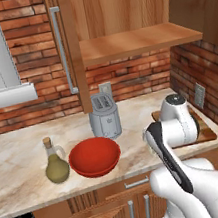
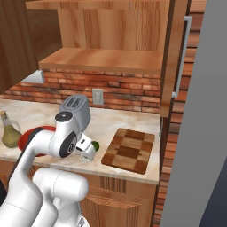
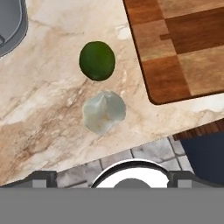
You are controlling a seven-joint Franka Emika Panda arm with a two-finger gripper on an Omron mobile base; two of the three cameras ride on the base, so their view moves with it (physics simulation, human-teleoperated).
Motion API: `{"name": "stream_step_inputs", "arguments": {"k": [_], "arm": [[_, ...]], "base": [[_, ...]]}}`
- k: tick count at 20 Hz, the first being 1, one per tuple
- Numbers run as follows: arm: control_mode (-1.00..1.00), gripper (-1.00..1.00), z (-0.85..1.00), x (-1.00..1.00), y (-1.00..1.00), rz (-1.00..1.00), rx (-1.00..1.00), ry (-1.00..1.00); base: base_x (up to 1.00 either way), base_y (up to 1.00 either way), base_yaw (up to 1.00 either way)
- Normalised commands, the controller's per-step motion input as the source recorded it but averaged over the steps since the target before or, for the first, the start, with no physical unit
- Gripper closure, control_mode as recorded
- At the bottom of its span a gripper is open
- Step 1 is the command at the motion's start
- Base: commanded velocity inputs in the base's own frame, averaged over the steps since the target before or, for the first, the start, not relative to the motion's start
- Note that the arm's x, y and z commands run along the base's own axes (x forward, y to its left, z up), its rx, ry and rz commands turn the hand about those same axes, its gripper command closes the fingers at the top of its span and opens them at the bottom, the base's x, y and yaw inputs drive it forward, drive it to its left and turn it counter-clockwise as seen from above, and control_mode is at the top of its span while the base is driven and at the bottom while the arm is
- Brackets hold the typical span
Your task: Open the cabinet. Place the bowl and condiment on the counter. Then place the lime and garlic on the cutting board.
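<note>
The cabinet (image 1: 129,41) stands open with bare shelves. On the counter (image 1: 17,152) sit the red bowl (image 1: 94,155) and the olive-green condiment bottle (image 1: 55,163), left of the toaster. In the hand view the lime (image 3: 97,60) and the pale garlic (image 3: 104,112) lie side by side on the counter (image 3: 43,109), just off the cutting board (image 3: 183,43) corner. My gripper (image 3: 113,177) hovers above the garlic, open, with nothing between its fingers. From the right base view the gripper (image 2: 86,154) hangs low beside the lime (image 2: 95,145), left of the cutting board (image 2: 129,150).
A silver toaster (image 1: 103,116) stands at the back against the brick wall. The open cabinet door (image 2: 175,57) with its long handle juts out above the board's right side. The counter's front edge runs close below the garlic. My arm hides part of the board (image 1: 206,132).
</note>
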Motion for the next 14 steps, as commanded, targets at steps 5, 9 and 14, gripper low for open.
{"name": "stream_step_inputs", "arguments": {"k": [5, 9, 14], "arm": [[-1.00, -1.00, -0.19, 0.23, 0.00, -0.01, 0.00, 0.00], [-1.00, -1.00, -0.35, 0.24, 0.00, 0.00, 0.00, 0.00], [-1.00, -1.00, -0.50, 0.23, 0.00, 0.00, -0.01, 0.00]], "base": [[0.00, 0.00, 0.00], [0.00, 0.00, 0.00], [0.00, 0.00, 0.00]]}}
